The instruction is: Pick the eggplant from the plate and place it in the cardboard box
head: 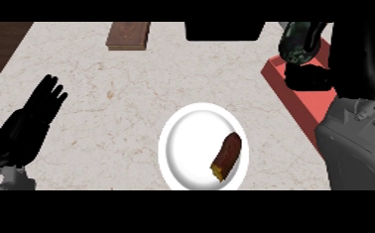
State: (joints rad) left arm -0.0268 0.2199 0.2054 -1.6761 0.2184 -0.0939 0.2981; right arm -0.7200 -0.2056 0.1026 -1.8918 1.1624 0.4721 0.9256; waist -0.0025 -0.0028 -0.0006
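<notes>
Eggplant [300,41], grasped by the right hand [311,76] at 2 o'clock over the box [282,81], could snag its rim; left hand [44,100] released.

We see a pale marble countertop [110,93] veined in light brown filling most of the view. At its far left corner a strip of dark wood [13,38] shows, and 1 black recess [223,31] sits at the far edge.

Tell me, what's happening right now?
Left hand open, resting at left. Right hand shut on eggplant, over red box. Brown food stays on plate.
</notes>
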